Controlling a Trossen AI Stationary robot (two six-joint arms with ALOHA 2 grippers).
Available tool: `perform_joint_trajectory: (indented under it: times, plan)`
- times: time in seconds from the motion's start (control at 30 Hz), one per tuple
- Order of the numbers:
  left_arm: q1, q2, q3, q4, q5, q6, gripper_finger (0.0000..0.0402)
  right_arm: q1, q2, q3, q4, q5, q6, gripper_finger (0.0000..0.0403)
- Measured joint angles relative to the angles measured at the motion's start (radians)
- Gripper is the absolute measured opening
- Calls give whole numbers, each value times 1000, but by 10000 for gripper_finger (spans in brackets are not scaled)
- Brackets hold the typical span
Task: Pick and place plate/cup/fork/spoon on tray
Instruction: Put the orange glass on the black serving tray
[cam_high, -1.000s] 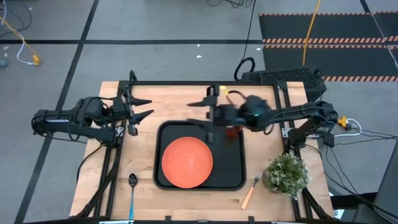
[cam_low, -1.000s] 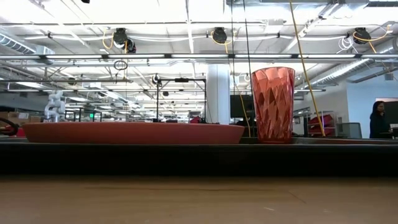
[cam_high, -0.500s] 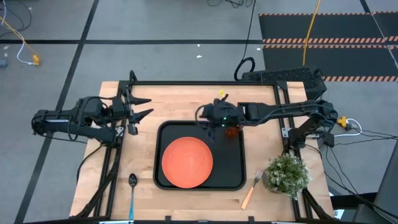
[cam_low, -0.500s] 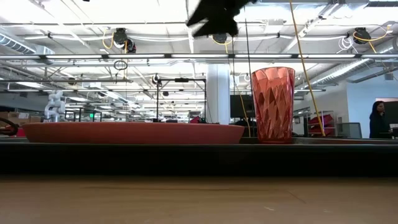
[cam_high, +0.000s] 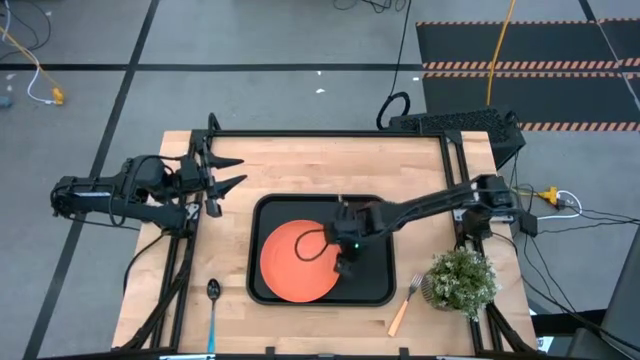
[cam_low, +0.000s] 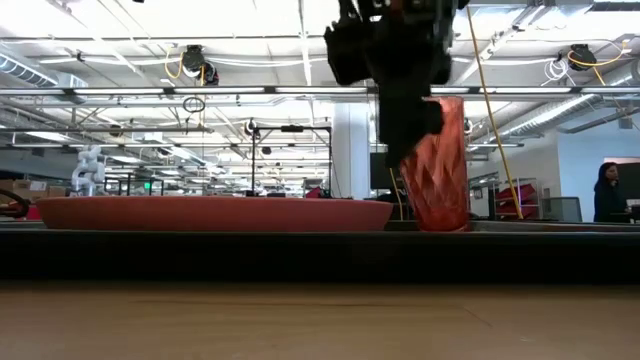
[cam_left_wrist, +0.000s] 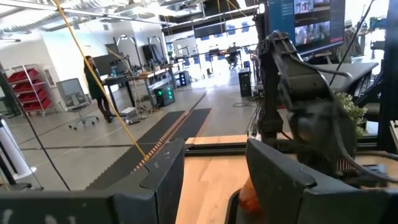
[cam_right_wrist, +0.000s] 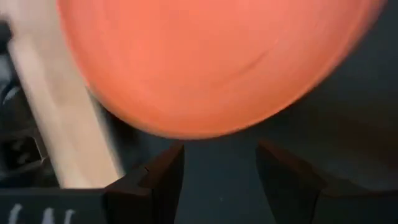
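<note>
Right pincer (cam_high: 347, 262) hangs over the tray (cam_high: 380, 285) – jaws apart, empty – at the plate's (cam_high: 290, 265) three o'clock edge; left pincer (cam_high: 225, 172) apart, idle; plant (cam_high: 460, 280) beside the fork (cam_high: 405, 303).

Matt orange plate (cam_high: 296, 262), wood table (cam_high: 290, 165)

The right arm is reaching across the tray (cam_high: 376, 290), its right gripper (cam_high: 342, 262) hanging over it with fingers parted and empty. The left gripper (cam_high: 222, 174) is waiting left of the tray, fingers spread.
</note>
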Motion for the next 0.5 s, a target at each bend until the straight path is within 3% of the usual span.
perform_joint_trajectory:
  times: [0.23, 0.5]
  plan:
    - [0, 0, 0, 0, 0, -7, 177, 15, 5, 0, -3, -1, 7, 189]
    - [0, 0, 0, 0, 0, -7, 177, -14, -128, 0, 0, 126, -16, 189]
